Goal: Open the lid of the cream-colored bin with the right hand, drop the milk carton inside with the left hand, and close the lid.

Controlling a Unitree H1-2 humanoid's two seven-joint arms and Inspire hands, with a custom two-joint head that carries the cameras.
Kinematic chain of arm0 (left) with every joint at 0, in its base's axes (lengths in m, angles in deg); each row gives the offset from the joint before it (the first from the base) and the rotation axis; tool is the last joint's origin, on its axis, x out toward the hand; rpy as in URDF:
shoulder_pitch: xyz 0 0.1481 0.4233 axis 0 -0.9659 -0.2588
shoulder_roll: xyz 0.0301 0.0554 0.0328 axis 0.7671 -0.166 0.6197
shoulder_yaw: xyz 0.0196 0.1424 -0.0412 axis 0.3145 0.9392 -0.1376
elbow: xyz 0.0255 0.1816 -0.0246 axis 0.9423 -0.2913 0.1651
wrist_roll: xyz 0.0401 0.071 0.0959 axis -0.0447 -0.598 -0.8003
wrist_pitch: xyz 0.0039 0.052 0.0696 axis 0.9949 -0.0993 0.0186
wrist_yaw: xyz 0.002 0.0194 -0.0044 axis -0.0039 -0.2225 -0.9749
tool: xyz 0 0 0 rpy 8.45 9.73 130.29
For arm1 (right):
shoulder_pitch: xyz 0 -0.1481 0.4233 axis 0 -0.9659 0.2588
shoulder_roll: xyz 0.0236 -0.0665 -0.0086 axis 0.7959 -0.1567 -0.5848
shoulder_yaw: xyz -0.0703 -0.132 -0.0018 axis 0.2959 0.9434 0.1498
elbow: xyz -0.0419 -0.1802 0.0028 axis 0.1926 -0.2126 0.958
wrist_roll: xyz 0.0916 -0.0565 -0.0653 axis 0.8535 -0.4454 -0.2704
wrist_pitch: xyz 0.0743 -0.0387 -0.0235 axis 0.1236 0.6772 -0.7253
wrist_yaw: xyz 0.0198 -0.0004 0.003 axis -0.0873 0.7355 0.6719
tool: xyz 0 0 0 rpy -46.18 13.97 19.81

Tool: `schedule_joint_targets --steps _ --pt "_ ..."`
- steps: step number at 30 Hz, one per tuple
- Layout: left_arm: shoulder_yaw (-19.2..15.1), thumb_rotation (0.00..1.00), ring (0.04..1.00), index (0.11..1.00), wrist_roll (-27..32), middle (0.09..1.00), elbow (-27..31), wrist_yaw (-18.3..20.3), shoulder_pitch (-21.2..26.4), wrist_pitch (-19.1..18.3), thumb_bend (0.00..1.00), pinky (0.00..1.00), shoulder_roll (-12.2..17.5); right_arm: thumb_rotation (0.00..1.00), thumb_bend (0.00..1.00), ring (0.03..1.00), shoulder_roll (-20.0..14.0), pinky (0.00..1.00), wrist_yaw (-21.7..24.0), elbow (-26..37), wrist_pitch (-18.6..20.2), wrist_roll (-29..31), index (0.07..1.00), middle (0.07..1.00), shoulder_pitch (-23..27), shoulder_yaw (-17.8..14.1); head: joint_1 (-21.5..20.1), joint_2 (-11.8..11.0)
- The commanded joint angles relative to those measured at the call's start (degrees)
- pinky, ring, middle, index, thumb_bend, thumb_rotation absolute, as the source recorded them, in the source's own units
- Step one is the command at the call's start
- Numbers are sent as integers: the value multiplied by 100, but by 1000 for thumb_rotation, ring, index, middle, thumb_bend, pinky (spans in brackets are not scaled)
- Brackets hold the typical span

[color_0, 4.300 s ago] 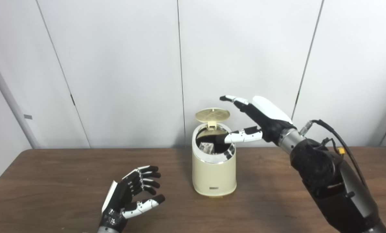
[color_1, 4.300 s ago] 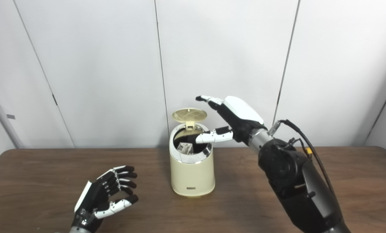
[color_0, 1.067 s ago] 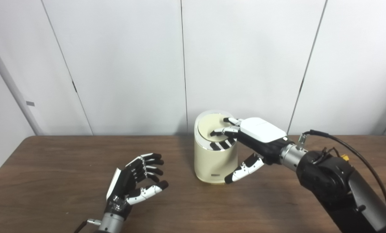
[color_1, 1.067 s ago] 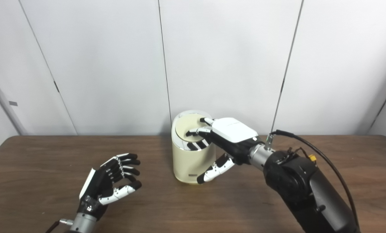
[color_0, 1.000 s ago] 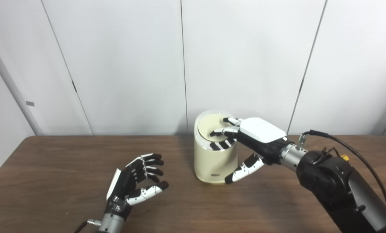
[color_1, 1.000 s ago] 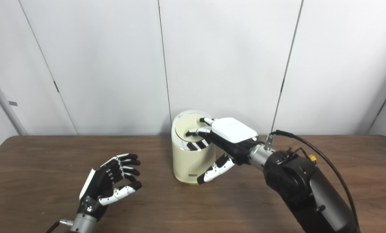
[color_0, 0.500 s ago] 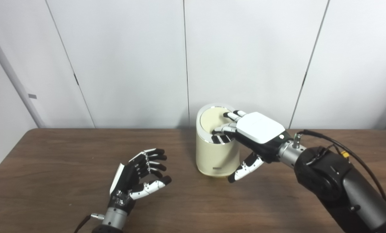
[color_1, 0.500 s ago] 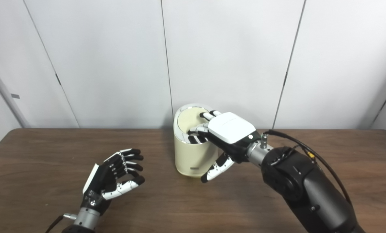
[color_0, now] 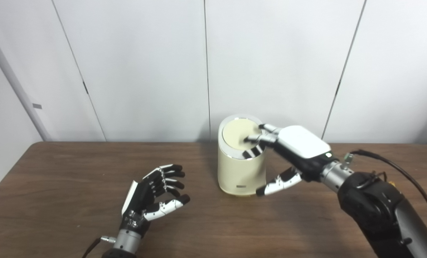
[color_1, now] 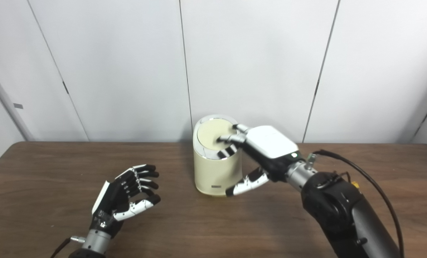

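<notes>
White panel wall behind a dark wood worktop (color_0: 56, 186). You've got the cream bin (color_0: 240, 168) upright at mid-worktop near the wall, lid (color_0: 240, 130) shut flat; small dark label low on its front, too small to read. Right hand (color_0: 295, 150) reaches over it, fingers (color_0: 255, 138) apart, tips touching the lid, thumb hanging beside the bin. Left hand (color_0: 151, 196) hovers well left, fingers spread & curled, holding nothing. Milk carton not visible.
</notes>
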Motion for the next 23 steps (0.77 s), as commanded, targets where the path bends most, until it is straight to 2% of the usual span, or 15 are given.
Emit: schedule_joint_targets --steps 1,5,6,9,13,16,23 --pt "-5 184 570 723 58 679 -26 -14 22 163 798 464 3 485 657 979 52 798 -450 219 6 126 919 885 100 -283 1 2" --pt "2 190 570 726 74 681 -34 20 21 200 804 463 16 467 678 942 329 869 -740 245 365 446 912 898 -206 -721 8 -1" --pt "5 190 571 728 76 682 -21 27 18 196 804 464 20 436 684 932 387 864 -771 240 432 631 911 896 -301 -830 9 -4" --pt "7 189 575 730 104 686 45 46 6 134 806 470 16 382 719 881 442 766 -851 144 430 1062 902 883 -604 -1029 9 -4" --pt "13 176 578 727 115 687 127 57 -3 91 802 474 6 398 749 884 522 762 -878 51 526 1657 908 913 -974 -1185 18 9" --pt "12 181 583 724 155 689 146 77 -4 77 811 475 3 346 775 889 603 778 -1020 -89 383 2073 912 911 -1186 -1301 35 11" --pt "3 198 585 732 147 694 151 103 26 162 821 479 46 272 771 887 816 781 -1530 -504 -357 2714 909 899 -1697 -1430 9 0"
